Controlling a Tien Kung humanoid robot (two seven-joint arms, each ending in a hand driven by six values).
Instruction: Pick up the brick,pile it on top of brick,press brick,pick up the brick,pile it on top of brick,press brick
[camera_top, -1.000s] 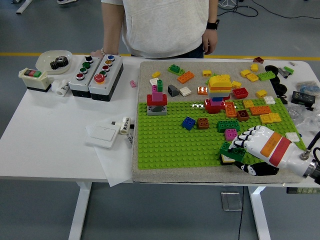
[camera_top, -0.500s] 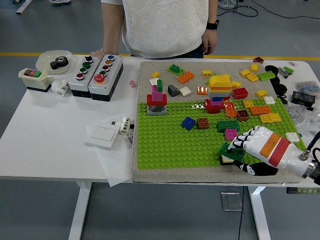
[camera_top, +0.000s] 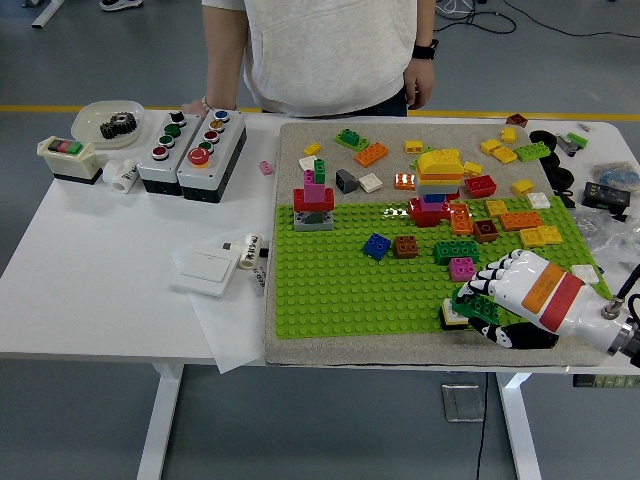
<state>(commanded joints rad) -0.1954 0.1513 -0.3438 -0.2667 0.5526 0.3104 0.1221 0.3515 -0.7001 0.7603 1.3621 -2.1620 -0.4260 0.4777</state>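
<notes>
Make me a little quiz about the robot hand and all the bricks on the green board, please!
1. True or false: the right hand grips a green brick at the near right corner of the green baseplate.
2. What colour tops the tall brick stack at the baseplate's far edge? A) yellow B) blue C) brown
3. Fill in: the person's hand rests on the table beside the grey ____ boxes.

Key: 1 true; 2 A; 3 button.
</notes>
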